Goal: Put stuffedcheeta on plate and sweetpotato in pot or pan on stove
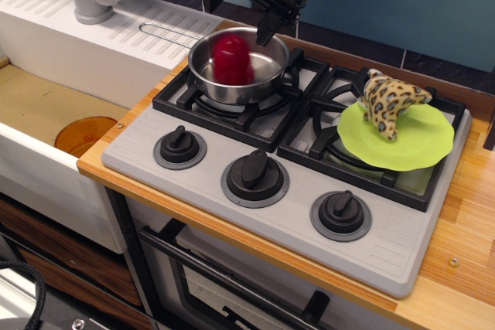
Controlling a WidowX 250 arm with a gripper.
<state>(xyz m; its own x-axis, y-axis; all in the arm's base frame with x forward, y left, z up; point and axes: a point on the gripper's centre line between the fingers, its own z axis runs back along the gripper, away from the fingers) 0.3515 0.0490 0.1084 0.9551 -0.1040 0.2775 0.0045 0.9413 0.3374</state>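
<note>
Where it sits in the pan (267,75), the sweetpotato (231,59) looks glossy red.

Bright, even light fills the view, with soft shadows under the plate (402,144) on the stove (255,214), glare on the pan (203,67) rim, and the sweetpotato (231,59) inside it motion-blurred.

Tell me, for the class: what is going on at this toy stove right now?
A black robot gripper hangs open above the shiny steel pan on the grey stove's left burner. The glossy red sweet potato sits inside the pan, free of the gripper. The spotted plush cheetah rests on the lime-green plate over the right burner.
</note>
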